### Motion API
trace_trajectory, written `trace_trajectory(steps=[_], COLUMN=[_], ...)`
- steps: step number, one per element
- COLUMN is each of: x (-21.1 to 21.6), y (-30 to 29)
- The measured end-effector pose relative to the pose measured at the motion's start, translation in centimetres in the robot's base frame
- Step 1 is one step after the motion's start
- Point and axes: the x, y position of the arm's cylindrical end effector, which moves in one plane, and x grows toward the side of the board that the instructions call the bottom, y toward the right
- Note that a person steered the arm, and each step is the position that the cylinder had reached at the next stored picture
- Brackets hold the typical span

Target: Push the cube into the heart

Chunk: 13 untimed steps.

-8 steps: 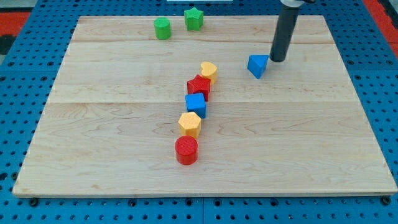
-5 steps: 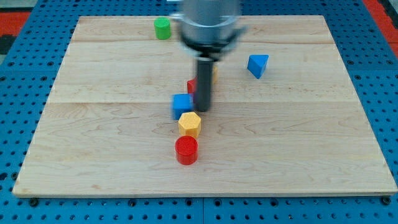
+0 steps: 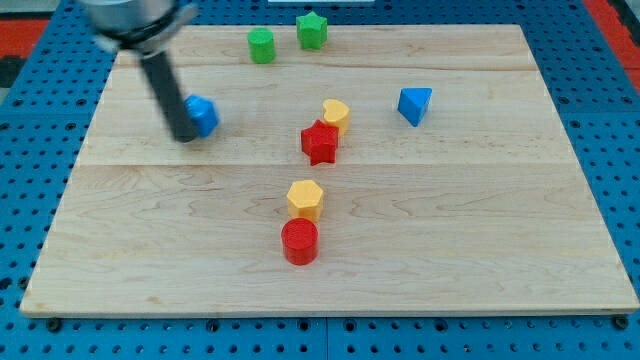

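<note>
A blue cube [image 3: 204, 115] lies on the wooden board [image 3: 480, 230] at the view's upper left. My tip [image 3: 184, 137] is at the cube's left side, touching it or very close; the rod is blurred. A yellow block [image 3: 336, 114], which may be the heart, lies near the middle, touching a red star [image 3: 320, 142] below it. The cube is well to the left of both.
A blue triangular block [image 3: 414, 104] lies at the right. A green cylinder [image 3: 261, 45] and a green star [image 3: 311, 30] sit near the top edge. A yellow hexagon [image 3: 305, 199] and a red cylinder [image 3: 299, 241] lie at the lower middle.
My tip swept from beside the blue triangular block across the middle to the upper left. The blue cube went with it, out of the column of blocks to the left.
</note>
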Motion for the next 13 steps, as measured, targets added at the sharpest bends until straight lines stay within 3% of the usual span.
trace_trajectory(steps=[1,3,5,6,7,8,10,13], x=[-4.1,-0.6,-2.2,-5.4,-1.5,-1.7,-2.7,-0.4], y=[4.0,-4.9,-14.4,-9.7,-0.5,-4.2,6.7,6.6])
